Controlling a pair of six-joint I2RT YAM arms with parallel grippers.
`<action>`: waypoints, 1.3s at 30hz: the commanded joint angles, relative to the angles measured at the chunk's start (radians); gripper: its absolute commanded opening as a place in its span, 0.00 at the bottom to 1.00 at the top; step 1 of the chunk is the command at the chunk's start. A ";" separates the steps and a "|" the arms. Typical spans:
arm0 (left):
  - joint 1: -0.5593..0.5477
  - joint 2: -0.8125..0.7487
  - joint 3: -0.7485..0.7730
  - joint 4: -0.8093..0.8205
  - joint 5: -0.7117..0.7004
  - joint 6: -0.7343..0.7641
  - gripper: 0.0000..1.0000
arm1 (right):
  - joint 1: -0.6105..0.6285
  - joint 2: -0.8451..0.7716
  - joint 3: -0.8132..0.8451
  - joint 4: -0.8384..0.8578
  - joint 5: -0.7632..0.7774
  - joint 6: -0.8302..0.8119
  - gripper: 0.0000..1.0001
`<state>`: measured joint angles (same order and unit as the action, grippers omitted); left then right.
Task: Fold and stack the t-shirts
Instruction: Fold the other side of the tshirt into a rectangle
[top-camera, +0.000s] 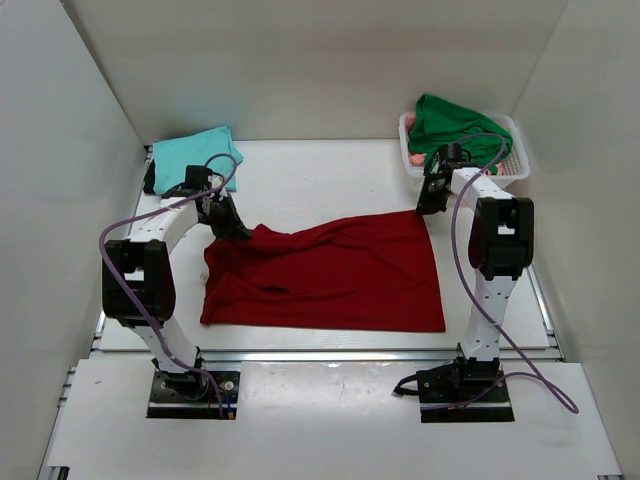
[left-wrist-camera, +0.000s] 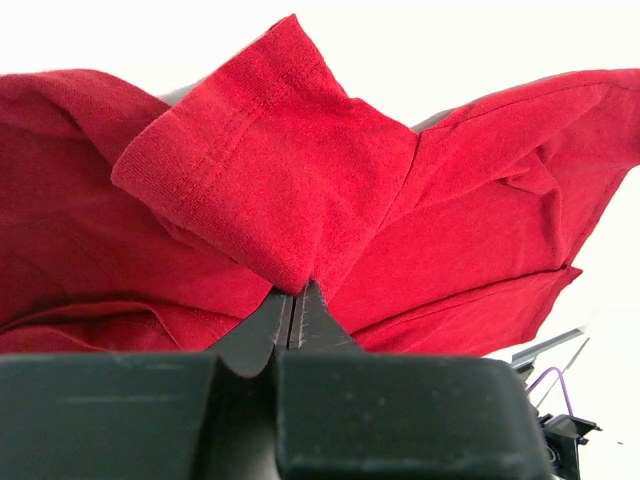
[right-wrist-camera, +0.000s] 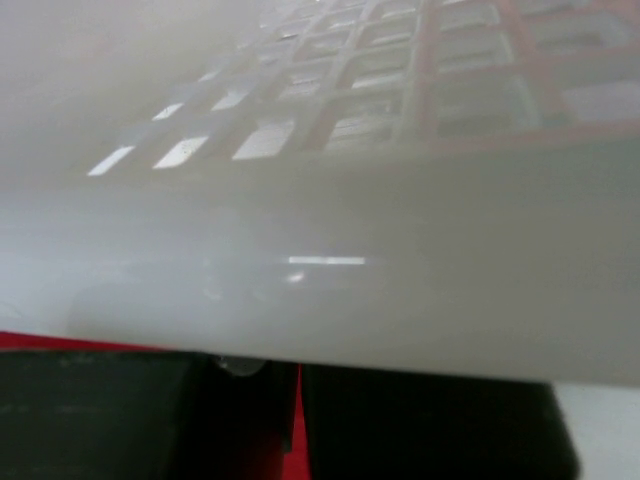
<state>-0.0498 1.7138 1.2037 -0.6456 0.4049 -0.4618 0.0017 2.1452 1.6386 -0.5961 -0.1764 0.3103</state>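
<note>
- Cloth fills the middle of the counter: the dark red t-shirt lies spread wide, and its straight near edge runs along the 6 o'clock side in the top view.
- The shirt's right half lies mostly flat. The left half is rumpled, with folds rising toward its 10 o'clock corner.
- The left gripper is at that 10 o'clock corner. In the left wrist view it is pressed together on a pinch of the shirt, with a hemmed sleeve draped just above the fingertips.
- The right gripper sits low at the shirt's 1 o'clock corner. Its wrist view is blurred, but the two dark fingers stand close together with a thin strip of red cloth between them, so it appears clamped on the shirt.
- The light teal t-shirt lies folded at the counter's 10 o'clock corner, well apart from the red one.
- The bright green t-shirt is bunched inside the white lattice basket at the 2 o'clock corner.
- The basket's wall looms just in front of the right wrist camera.
</note>
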 joint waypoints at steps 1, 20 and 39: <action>-0.001 -0.025 -0.001 0.012 0.025 -0.005 0.00 | 0.000 -0.033 0.032 0.032 -0.012 -0.008 0.00; 0.005 -0.066 -0.006 0.021 0.029 -0.018 0.00 | -0.086 -0.213 -0.178 0.145 -0.126 -0.002 0.10; 0.001 -0.068 -0.006 0.015 0.012 -0.028 0.00 | -0.025 -0.070 -0.160 0.202 -0.017 -0.014 0.00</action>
<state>-0.0502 1.7023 1.2011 -0.6453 0.4107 -0.4843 -0.0147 2.0766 1.4685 -0.4206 -0.2176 0.3092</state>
